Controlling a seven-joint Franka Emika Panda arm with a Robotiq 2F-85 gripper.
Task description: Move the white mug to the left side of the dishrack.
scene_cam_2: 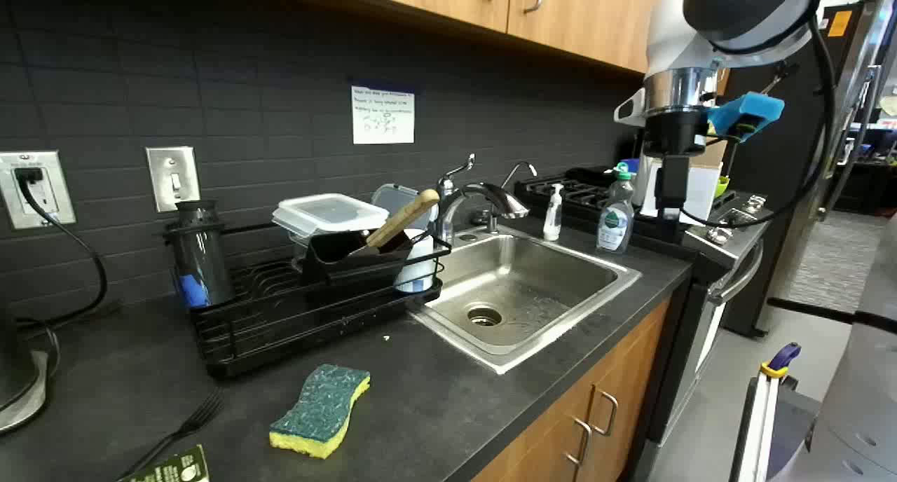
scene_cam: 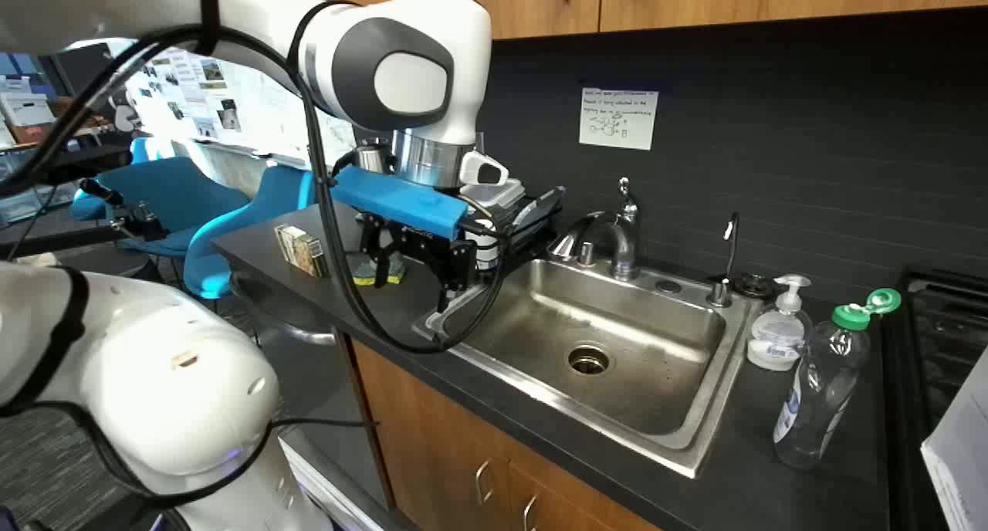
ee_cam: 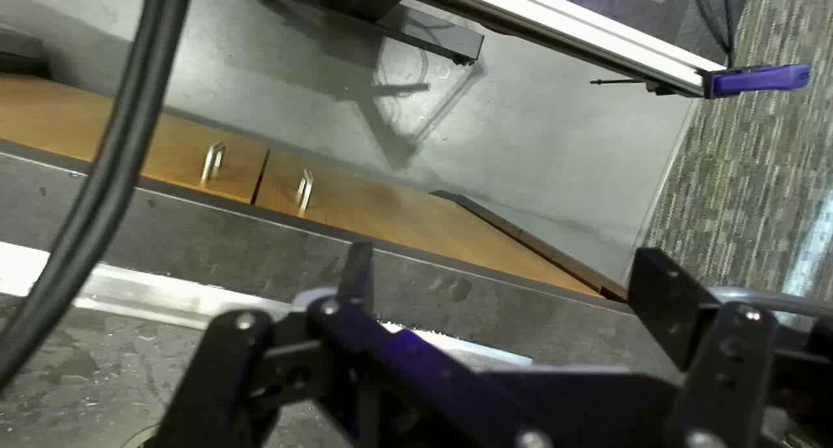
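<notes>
The white mug (scene_cam_2: 415,275) stands at the sink end of the black dishrack (scene_cam_2: 308,338), partly behind the rack's wires. It also shows in an exterior view (scene_cam: 482,238), partly hidden by my cables. The dishrack (scene_cam: 532,234) is mostly hidden behind my arm there. My gripper (scene_cam: 411,293) is open with nothing between its fingers. It also hangs high at the right in an exterior view (scene_cam_2: 673,205), apart from the rack and mug. In the wrist view the gripper (ee_cam: 511,282) has its fingers spread above the counter edge and sink rim; mug and rack are out of view there.
The rack also holds a tall dark cylinder (scene_cam_2: 203,268), plastic containers (scene_cam_2: 329,216) and a wooden-handled item (scene_cam_2: 403,219). The steel sink (scene_cam_2: 560,314) and faucet (scene_cam_2: 483,195) adjoin it. A sponge (scene_cam_2: 322,408) and fork (scene_cam_2: 182,426) lie in front. Bottles (scene_cam: 822,392) stand beyond the sink.
</notes>
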